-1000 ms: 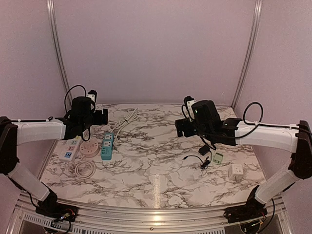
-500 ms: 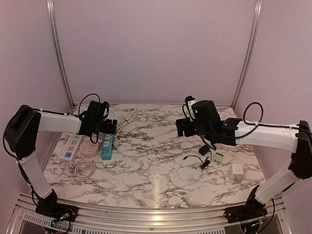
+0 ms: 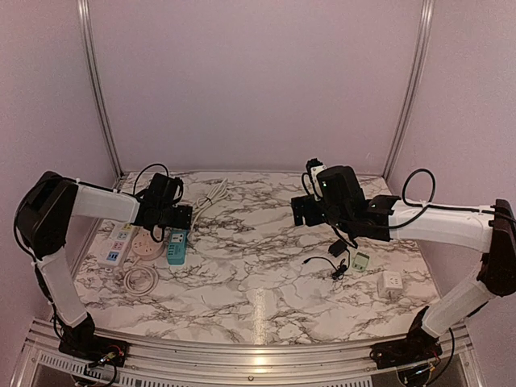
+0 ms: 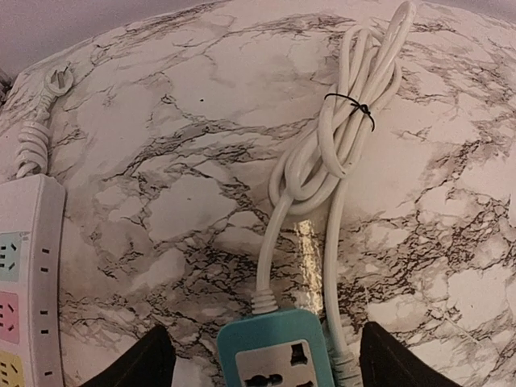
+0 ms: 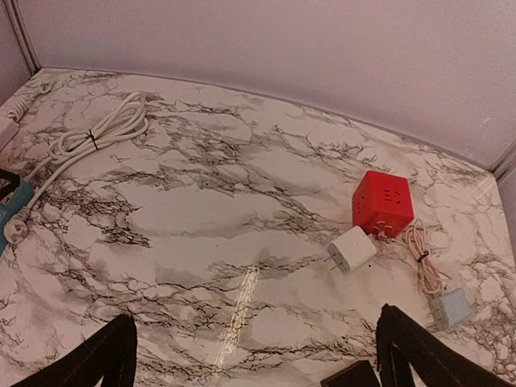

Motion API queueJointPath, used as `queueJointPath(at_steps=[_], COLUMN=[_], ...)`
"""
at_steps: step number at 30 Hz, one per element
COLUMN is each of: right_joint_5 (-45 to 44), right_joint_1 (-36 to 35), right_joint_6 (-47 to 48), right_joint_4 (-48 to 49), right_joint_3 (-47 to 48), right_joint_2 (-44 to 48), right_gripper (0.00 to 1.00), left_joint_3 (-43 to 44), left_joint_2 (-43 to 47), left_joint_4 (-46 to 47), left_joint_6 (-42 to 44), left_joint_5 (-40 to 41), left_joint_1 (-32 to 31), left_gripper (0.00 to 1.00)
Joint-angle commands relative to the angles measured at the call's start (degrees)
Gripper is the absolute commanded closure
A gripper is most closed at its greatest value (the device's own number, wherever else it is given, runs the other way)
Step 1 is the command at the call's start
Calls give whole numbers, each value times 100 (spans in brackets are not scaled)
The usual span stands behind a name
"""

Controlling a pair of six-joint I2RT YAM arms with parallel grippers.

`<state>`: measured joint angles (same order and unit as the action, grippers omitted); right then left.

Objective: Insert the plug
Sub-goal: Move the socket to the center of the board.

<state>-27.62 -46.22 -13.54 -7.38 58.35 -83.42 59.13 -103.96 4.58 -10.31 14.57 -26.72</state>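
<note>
We judge this the approach step: left gripper (image 4: 266,339), spread wide, hangs over the teal rectangular plastic power strip (image 4: 274,367), bottom centre. Right gripper (image 5: 256,316) is spread and empty. Next move needs the power strip grasped.

A: Where is the power strip?
B: The teal power strip (image 4: 270,355) lies flat on the left side of the marble table (image 4: 161,161). Its pale socket face points up, and dark slots show at the end where its cord leaves.
A: And the cord?
B: The white cord (image 4: 339,137) runs away from that end into a long looped bundle bound with a black tie. One strand comes back alongside the strip.
A: The plug?
B: The white plug (image 5: 14,234) lies loose on the tabletop, just beside the strip.
</note>
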Motion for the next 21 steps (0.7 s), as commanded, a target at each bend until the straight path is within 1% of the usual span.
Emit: queueJointPath(at_steps=[1, 3, 6, 11, 16, 21], right_joint_5=[-120, -121, -136, -137, -138, -140], right_joint_1=[22, 18, 24, 22, 16, 21], right_joint_6=[-87, -87, -96, -94, -88, -85], right_joint_4=[-7, -2, 15, 35, 48, 52], right_joint_3=[212, 212, 195, 186, 186, 186], right_joint_2=[18, 35, 52, 37, 19, 18], right_gripper=[1, 2, 1, 1, 1, 2], left_joint_3=[124, 154, 201, 220, 235, 297], left_joint_2=[-256, -324, -410, -506, -528, -560], left_joint_4=[-165, -203, -263, -265, -278, -287], left_joint_6=[-70, -108, -137, -180, -182, -191], left_joint_5=[-165, -197, -233, -338, -406, -714], left_joint_1=[23, 42, 98, 157, 174, 168], left_gripper=[19, 20, 25, 42, 47, 58])
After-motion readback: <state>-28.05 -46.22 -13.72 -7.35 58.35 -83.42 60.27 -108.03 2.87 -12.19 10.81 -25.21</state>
